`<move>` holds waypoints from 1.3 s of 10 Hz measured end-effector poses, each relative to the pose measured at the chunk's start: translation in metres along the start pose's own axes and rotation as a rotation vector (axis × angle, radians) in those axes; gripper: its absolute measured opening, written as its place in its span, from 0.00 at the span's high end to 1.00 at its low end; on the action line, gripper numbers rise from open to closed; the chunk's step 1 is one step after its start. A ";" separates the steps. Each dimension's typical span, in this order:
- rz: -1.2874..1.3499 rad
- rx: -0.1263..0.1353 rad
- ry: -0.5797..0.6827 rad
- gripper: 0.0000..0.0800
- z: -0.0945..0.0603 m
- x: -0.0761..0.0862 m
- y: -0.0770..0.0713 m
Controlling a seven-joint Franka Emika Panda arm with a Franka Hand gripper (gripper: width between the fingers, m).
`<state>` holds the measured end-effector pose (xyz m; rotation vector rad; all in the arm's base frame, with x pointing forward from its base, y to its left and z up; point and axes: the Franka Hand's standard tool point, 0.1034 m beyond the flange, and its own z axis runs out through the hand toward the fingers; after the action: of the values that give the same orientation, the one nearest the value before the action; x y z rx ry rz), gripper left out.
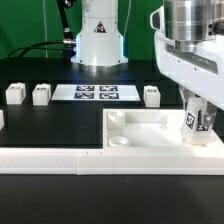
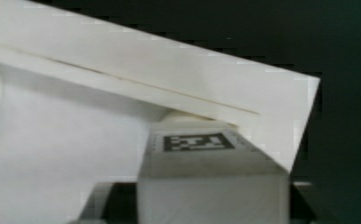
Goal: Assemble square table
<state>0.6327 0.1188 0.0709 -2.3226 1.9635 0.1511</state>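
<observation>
Over the square top (image 1: 150, 130), pincer (image 1: 196, 118) tight on one leg (image 2: 203, 170); spare legs (image 1: 40, 94) only in exterior view.

Flat white tabletop (image 1: 150, 135), tagged leg (image 1: 199, 119) upright at corner, three loose legs (image 1: 41, 94) behind.

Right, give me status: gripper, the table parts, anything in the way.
Gripper shut on a leg, at the tabletop corner on the exterior view's right. Seating unclear. Three loose legs by the marker board; nothing blocking seen.

low rail (image 1: 45, 158) blocks front, open table (image 1: 50, 125) beside tabletop (image 1: 160, 128)
</observation>
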 end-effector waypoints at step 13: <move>-1.044 -0.050 0.088 0.19 0.000 -0.005 0.000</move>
<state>0.6322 0.1237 0.0713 -3.0491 0.5535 0.0063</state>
